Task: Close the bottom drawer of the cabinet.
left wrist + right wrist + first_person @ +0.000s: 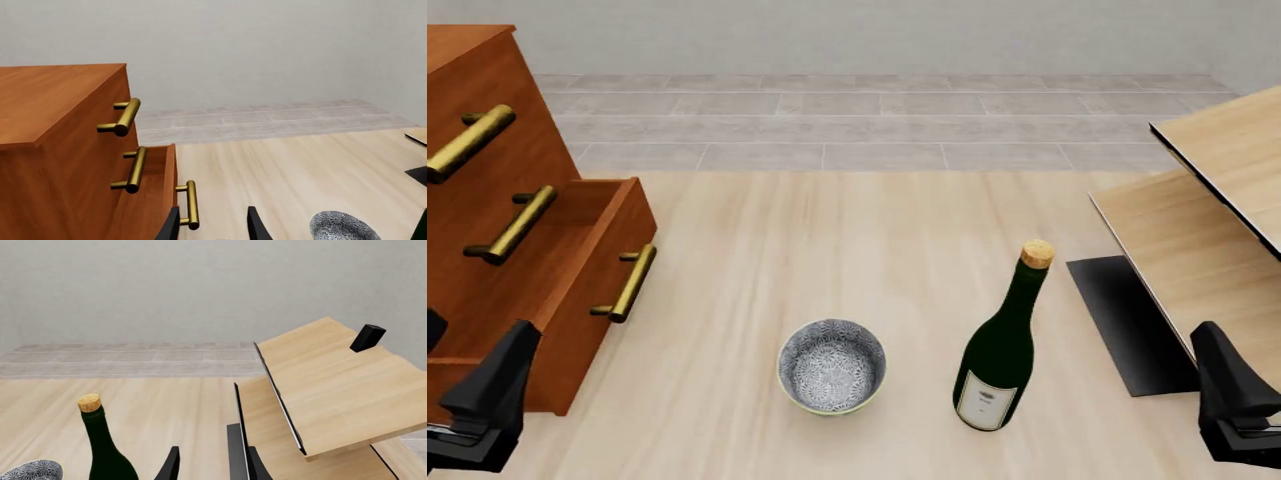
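I am holding my left gripper (481, 400) low at the lower left of the front view, its dark angular fingers spread apart and gripping nothing. My right gripper (1234, 400) is sitting at the lower right, its black fingers likewise parted and empty.

The cabinet (481, 200), a boxy chest of smooth reddish-brown wood, is filling the left edge of the front view. The bottom drawer (587, 260) is standing pulled out from the cabinet front, its open box jutting toward the middle of the frame, just above my left gripper. Its brass bar handle (627, 285) is a slim round rod on two short posts; in the left wrist view that handle is showing just beside one of my fingertips, though I cannot tell whether they are touching.

On the pale, straight-grained worktop (827, 230), a round bowl (831, 365) with a fine grey speckled pattern is sitting at lower centre. Near it on the right, a dark green glass bottle (1001, 350) is standing upright, corked and labelled. Light-wood furniture with black edges (1214, 200) is occupying the right side.
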Controlling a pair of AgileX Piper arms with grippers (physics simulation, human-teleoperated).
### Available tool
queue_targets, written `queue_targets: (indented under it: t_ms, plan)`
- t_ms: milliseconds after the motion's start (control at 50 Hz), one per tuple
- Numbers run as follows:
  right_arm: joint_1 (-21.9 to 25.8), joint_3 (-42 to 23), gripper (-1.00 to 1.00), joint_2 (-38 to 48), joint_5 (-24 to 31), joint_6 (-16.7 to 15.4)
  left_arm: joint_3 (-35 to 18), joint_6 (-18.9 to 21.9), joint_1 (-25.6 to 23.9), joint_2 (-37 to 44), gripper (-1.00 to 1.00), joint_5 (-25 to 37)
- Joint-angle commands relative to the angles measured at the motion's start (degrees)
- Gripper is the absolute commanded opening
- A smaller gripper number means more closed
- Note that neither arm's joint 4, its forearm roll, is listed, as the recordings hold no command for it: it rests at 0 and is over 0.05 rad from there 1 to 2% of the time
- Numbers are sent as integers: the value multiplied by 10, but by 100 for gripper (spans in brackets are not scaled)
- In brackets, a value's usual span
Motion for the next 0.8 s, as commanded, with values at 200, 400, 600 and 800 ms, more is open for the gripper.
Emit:
queue_targets:
  t_ms: [200,400,600,800]
  plan:
    - [1,0,100,1,0,2,12,0,-103,119,100,-109]
    - [2,-1,100,3,-1,1,10,-8,-139,226,100,-207]
    - [4,0,100,1,0,-1,5,-32,-177,369,100,-328]
    - [5,0,100,2,-1,-1,-6,-6,-223,480,100,-414]
